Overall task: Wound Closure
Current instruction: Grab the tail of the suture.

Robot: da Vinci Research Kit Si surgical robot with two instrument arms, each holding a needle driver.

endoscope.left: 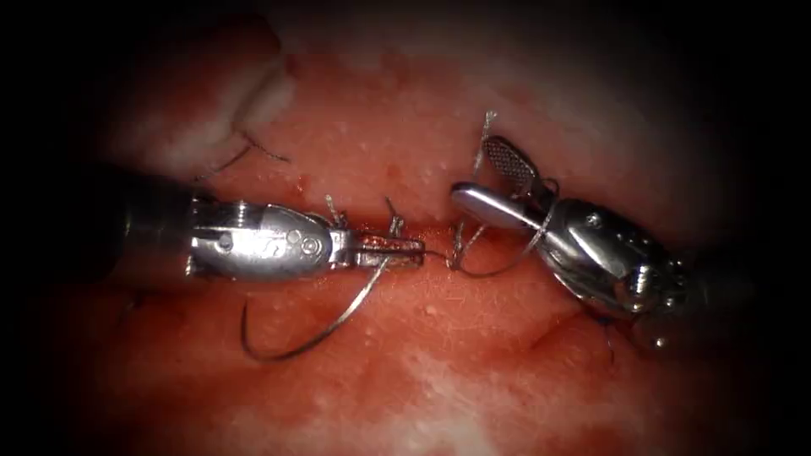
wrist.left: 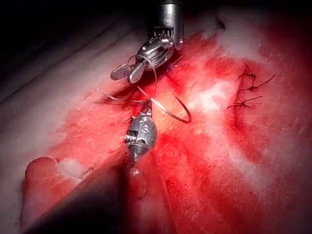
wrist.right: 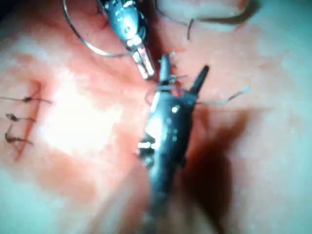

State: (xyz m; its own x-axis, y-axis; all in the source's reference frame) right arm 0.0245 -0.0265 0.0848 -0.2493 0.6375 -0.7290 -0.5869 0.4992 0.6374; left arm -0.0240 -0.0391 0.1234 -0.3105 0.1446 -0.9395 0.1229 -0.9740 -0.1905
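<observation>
Both tools are polished silver metal on dark shafts. The left tool (endoscope.left: 390, 250), at centre left of the endoscope view, has a rounded wrist housing with small round screws and pins, a faint engraved mark, and short, narrow, flat jaws. The right tool (endoscope.left: 494, 181), at centre right, has a bulkier wrist with a row of tiny holes and rivets; one jaw face carries a cross-hatched grid, the other's back is smooth and glossy.

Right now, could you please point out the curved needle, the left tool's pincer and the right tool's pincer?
curved needle (endoscope.left: 338, 319): endoscope view, middle of its curve, lying over the tissue.
left tool's pincer (endoscope.left: 390, 251): endoscope view, between its shut tips, on the needle.
right tool's pincer (endoscope.left: 483, 175): endoscope view, between its open tips.
</observation>
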